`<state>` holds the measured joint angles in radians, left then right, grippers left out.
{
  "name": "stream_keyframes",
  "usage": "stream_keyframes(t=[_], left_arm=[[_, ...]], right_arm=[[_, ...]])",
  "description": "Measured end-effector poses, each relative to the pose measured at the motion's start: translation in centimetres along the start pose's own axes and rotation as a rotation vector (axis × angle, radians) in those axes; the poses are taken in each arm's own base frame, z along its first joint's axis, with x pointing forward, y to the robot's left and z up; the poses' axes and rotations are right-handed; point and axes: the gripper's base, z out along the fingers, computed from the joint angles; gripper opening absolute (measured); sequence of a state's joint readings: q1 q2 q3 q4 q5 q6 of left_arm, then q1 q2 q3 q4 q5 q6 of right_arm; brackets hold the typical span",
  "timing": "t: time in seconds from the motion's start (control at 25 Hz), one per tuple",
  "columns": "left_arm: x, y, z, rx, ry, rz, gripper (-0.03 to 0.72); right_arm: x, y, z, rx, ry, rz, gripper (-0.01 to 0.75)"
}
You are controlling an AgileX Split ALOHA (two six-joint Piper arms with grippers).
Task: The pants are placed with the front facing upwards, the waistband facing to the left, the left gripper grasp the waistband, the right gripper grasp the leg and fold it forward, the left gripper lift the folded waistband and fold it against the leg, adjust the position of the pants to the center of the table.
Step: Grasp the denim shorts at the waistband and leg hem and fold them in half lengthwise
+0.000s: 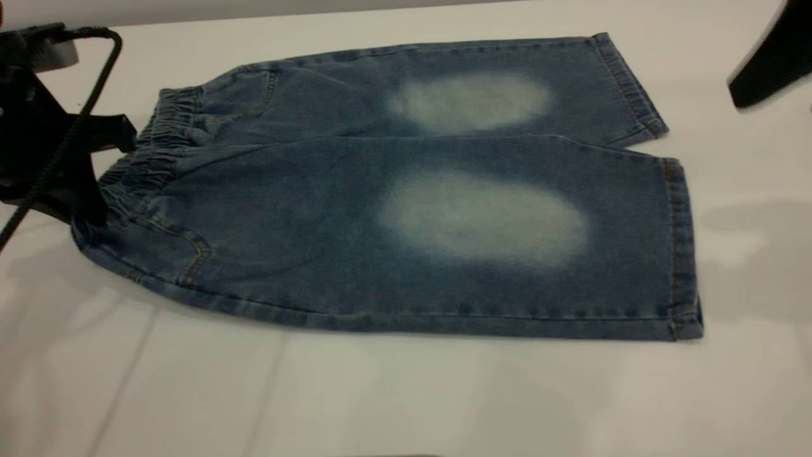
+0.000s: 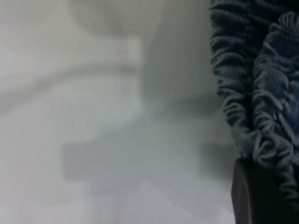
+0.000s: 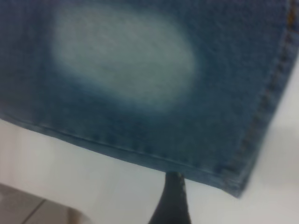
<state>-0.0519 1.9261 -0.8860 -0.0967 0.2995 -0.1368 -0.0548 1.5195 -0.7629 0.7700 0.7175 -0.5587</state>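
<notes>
Left gripper (image 1: 108,171) sits low at the waistband (image 1: 149,168), at the left end of the pants (image 1: 406,209). One black finger (image 1: 114,131) points at the ruched band from the side, a second black part reaches down to the band's near corner. Left wrist view: a dark finger (image 2: 254,198) lies right under the gathered elastic (image 2: 261,93), touching it. Whether the fingers are clamped on the band or only set against it, cannot tell. A braided cable (image 1: 76,120) loops over the left arm.

Right gripper (image 1: 771,66) shows only as a dark blurred shape at the upper right corner of the exterior view, above the worktop (image 1: 406,393), well apart from the leg hems. Right wrist view: one dark finger tip (image 3: 172,200) over bare worktop, just beside the hemmed corner of a leg (image 3: 233,179), looks clear of the cloth. Finger state there, cannot tell.

Pants lie flat, front up, both legs side by side, waistband to the left, hems to the right. Two pale oval patches, one per leg (image 1: 472,101) (image 1: 482,219). Orange stitching runs along hems and pocket edge. The pants take up most of the middle of the worktop.
</notes>
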Motion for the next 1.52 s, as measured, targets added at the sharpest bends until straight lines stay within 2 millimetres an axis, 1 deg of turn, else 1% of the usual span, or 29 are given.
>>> stream_keyframes(t=[0.16, 0.28, 0.4, 0.48, 0.56, 0.64, 0.8, 0.92, 1.0, 1.08, 1.24, 1.36, 1.52], left_arm=[[0.0, 0.0, 0.0, 0.0, 0.002, 0.0, 0.058], [0.0, 0.0, 0.0, 0.0, 0.002, -0.001, 0.058], [0.0, 0.0, 0.0, 0.0, 0.002, -0.001, 0.058], [0.0, 0.0, 0.0, 0.0, 0.003, -0.001, 0.058], [0.0, 0.0, 0.0, 0.0, 0.003, -0.003, 0.058], [0.0, 0.0, 0.0, 0.0, 0.003, -0.003, 0.058], [0.0, 0.0, 0.0, 0.0, 0.003, -0.003, 0.058], [0.0, 0.0, 0.0, -0.001, 0.005, -0.003, 0.058], [0.0, 0.0, 0.0, -0.001, 0.005, -0.003, 0.058], [0.1, 0.0, 0.0, -0.001, 0.006, -0.003, 0.058], [0.1, 0.0, 0.0, -0.001, 0.006, -0.003, 0.058], [0.1, 0.0, 0.0, -0.001, 0.006, -0.003, 0.058], [0.1, 0.0, 0.0, -0.001, 0.006, -0.003, 0.058]], right_arm=[[-2.2, 1.3, -0.8, -0.074, 0.085, 0.028, 0.546], [-3.3, 1.7, -1.1, -0.027, 0.111, -0.03, 0.546], [-3.8, 1.5, 0.0, 0.098, 0.145, -0.128, 0.546], [-3.9, 1.3, 1.2, 0.174, 0.195, -0.151, 0.546], [-3.6, 1.6, 2.4, 0.237, 0.251, -0.179, 0.546], [-2.9, 2.6, 3.8, 0.267, 0.309, -0.198, 0.546], [-1.2, 5.8, 5.8, 0.257, 0.376, -0.277, 0.546], [-0.3, 8.3, 6.8, 0.226, 0.355, -0.347, 0.546], [0.4, 9.3, 7.6, 0.209, 0.335, -0.379, 0.546], [1.1, 9.1, 8.6, 0.209, 0.345, -0.375, 0.546], [3.0, 7.2, 10.6, 0.242, 0.379, -0.33, 0.546], [3.6, 6.5, 11.1, 0.252, 0.358, -0.32, 0.546], [3.7, 6.1, 11.5, 0.256, 0.326, -0.316, 0.546]])
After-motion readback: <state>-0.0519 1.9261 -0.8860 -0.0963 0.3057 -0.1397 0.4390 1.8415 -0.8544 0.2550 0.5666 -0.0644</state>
